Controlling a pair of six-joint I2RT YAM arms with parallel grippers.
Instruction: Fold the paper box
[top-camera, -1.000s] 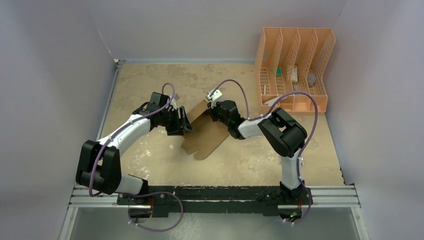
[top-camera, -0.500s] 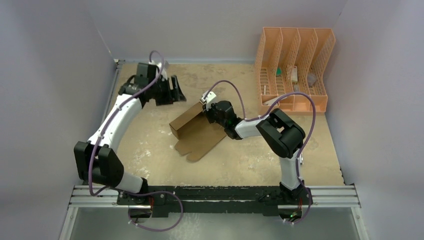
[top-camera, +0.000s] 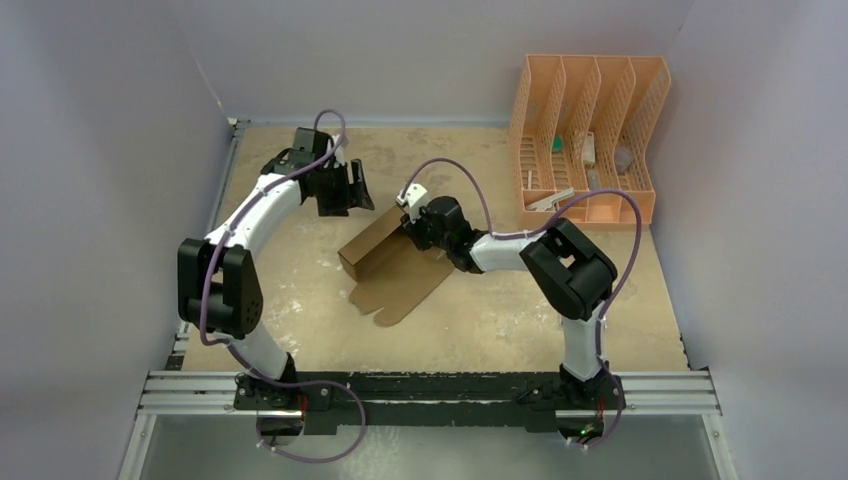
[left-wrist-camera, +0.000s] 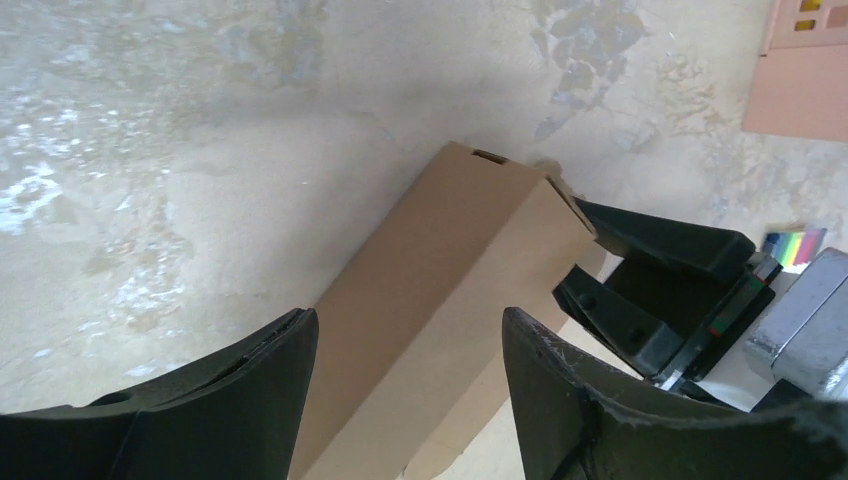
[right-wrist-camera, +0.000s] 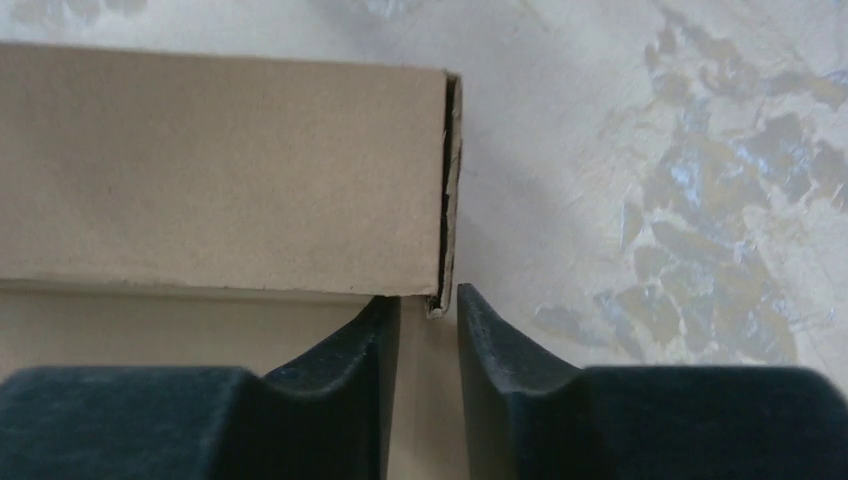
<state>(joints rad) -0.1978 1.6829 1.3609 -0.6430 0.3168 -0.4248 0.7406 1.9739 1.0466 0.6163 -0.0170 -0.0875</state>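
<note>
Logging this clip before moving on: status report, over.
Left gripper open, hovering off the paper box. Right gripper nearly closed at its end flap, grip unclear. Box partly folded, rest flat. Orange file rack well clear.

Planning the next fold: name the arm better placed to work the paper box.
Right. The right gripper has its fingers astride the end edge of the paper box. The left gripper hangs open, apart from the box.

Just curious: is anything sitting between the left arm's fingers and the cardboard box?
No; the top view shows only bare tabletop between the left fingers and the paper box.
</note>
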